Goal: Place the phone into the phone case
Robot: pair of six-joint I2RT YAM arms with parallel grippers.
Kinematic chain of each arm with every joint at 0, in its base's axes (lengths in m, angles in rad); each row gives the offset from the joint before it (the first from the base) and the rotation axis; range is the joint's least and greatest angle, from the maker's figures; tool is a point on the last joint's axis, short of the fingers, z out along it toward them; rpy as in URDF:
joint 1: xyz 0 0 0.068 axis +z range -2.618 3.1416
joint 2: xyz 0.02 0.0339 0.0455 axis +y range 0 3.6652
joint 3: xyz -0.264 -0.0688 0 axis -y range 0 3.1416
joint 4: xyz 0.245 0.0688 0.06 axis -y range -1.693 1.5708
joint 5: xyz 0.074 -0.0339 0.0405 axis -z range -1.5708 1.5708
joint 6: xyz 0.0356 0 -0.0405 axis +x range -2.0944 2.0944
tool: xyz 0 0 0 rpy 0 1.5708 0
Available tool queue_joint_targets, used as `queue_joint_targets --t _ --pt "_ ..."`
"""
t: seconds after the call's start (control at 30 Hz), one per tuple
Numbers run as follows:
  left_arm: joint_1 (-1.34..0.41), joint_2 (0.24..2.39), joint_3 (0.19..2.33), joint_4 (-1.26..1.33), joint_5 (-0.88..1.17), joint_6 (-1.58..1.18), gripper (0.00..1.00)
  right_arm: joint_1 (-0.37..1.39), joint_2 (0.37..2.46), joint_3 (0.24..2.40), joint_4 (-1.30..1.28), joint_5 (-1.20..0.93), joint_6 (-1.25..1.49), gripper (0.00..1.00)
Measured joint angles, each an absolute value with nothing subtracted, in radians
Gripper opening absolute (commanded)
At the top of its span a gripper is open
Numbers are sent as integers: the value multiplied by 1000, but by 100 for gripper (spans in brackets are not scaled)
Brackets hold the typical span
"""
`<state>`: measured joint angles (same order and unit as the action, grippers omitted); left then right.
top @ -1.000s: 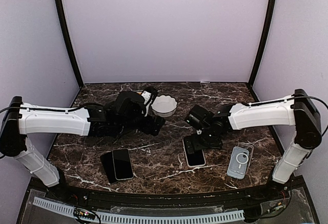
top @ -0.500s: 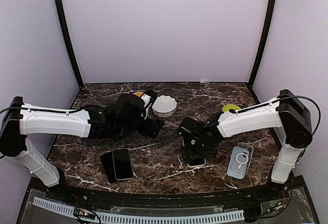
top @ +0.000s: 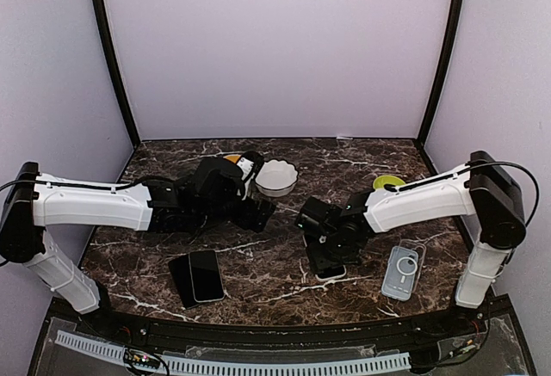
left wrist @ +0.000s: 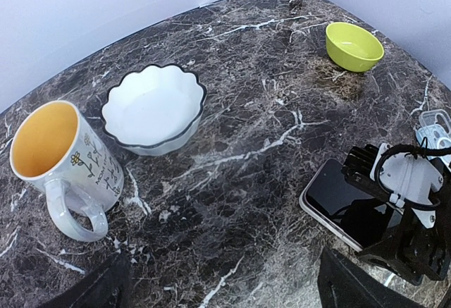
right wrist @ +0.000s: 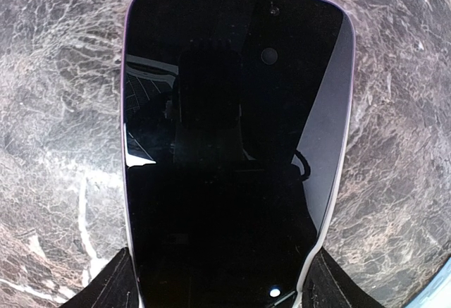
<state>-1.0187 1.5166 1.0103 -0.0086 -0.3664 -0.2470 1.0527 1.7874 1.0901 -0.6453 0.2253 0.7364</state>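
Phone point(right wrist: 236, 146) lies betw. spread R fingers point(right wrist: 116, 287), edges close; L fingers point(left wrist: 99, 290) spread wide.

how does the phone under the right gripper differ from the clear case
The phone is opaque, with a black screen and a purple rim; the case is clear with a white ring. The phone lies between the fingers of the right gripper; the case lies apart to its right, untouched. Both lie flat on the marble table.

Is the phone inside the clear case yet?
Out. The phone lies flat on the table, screen up, under the right tool; the case lies apart beside it, empty.
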Motion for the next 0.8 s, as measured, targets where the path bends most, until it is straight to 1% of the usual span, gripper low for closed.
queue_joint_targets --t 0.2,0.3,0.47,0.57,0.7,0.8 --pt "-1019 1517 1010 -9 -362 -247 95 1054 1757 1067 -606 225 701 28" --pt "-1019 1517 1010 -9 -349 -251 98 1055 1713 1048 -574 229 685 25" --pt "-1018 1515 1010 23 -279 -279 99 1076 1599 1041 -505 289 643 24" --pt "-1006 1486 996 86 -204 -325 99 1122 1515 1040 -423 364 591 23" --pt "-973 1391 939 211 -103 -404 99 1172 1427 1033 -296 440 528 23" --pt "-950 1337 904 319 -42 -444 96 1194 1388 1024 -222 492 484 22"
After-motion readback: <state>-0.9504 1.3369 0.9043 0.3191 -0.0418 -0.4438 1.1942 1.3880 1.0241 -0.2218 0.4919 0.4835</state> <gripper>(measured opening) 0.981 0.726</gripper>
